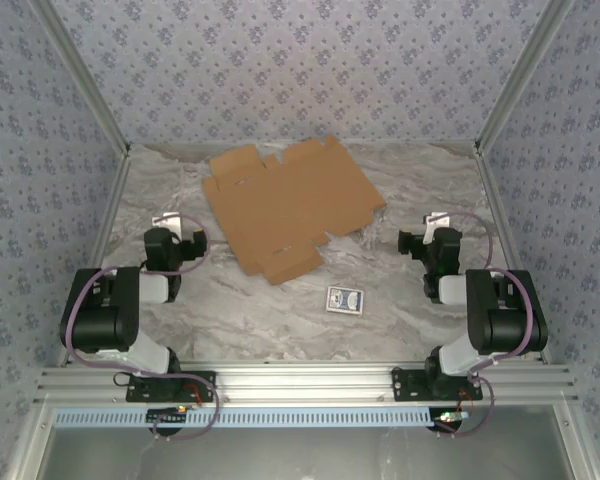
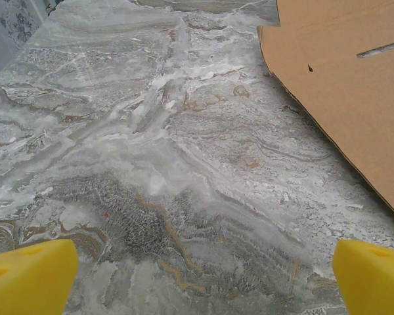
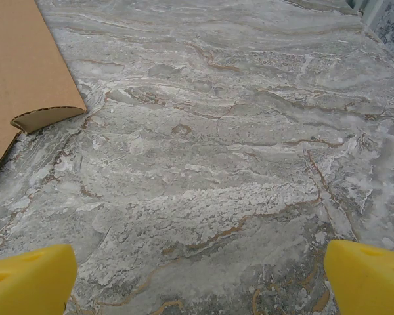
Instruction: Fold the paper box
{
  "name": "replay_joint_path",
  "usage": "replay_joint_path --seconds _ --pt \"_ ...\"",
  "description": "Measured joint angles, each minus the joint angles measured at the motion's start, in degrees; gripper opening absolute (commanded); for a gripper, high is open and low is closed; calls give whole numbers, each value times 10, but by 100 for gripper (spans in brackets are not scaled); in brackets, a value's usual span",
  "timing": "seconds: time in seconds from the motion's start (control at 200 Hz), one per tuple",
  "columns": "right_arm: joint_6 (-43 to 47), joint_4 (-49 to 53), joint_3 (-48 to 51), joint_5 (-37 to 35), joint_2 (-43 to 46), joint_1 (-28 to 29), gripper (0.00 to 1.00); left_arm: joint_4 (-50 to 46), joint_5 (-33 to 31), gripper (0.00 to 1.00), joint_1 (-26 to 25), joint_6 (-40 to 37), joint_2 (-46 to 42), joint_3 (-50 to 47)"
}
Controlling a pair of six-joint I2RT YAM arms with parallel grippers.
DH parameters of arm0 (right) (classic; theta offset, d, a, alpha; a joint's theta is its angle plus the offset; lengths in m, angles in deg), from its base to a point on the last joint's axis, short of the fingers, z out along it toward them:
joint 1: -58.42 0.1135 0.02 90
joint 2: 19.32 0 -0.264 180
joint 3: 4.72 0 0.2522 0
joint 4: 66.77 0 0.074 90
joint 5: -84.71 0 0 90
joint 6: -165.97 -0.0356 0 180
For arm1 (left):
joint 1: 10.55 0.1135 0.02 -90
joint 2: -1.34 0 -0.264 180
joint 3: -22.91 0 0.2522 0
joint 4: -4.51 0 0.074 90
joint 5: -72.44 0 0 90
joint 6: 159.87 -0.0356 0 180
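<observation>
Paper box [image 1: 290, 205]: plain brown cardboard die-cut sheet, flat and unfolded, skewed across the far middle of the grey marbled worktop [image 1: 250, 320], between the two arms and touched by neither. Small blue patterned card [image 1: 345, 299] just in front of the near flap, apart from it. Left arm [image 1: 110, 310] folded back on itself at the near left, wrist low and aimed toward the far side. Right arm [image 1: 500, 310] mirrored at the near right. Both sets of jaws beside the sheet's side edges, not over it.

From the left wrist: left jaws spread wide, empty, yellow fingertips [image 2: 26, 279] in the bottom corners above bare worktop. Sheet edge running diagonally down the right, a cut slot [image 2: 381, 49] near the top.

From the right wrist: right jaws equally wide and empty, fingertips [image 3: 371, 275] low over bare marble. Rounded flap corner [image 3: 49, 115] at the upper left, apparently lifted a little off the surface.

No fold begun, by the look of it; first approach probably the step in hand. Likely best handled so: slip one fingertip under a raised edge such as that corner, pin the centre panel with the other jaws, and bend along a scored crease, not across plain board.
</observation>
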Motion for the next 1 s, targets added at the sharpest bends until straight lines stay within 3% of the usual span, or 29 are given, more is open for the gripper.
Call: replay_joint_path --seconds 0.775,0.889,0.999 --pt "0 0 0 0 0 0 99 -5 9 99 0 2 0 2" --pt "-3 9 0 -7 7 1 99 -79 3 99 0 9 -27 31" --pt "-25 94 -14 -37 71 1 99 -160 -28 99 0 44 -103 66"
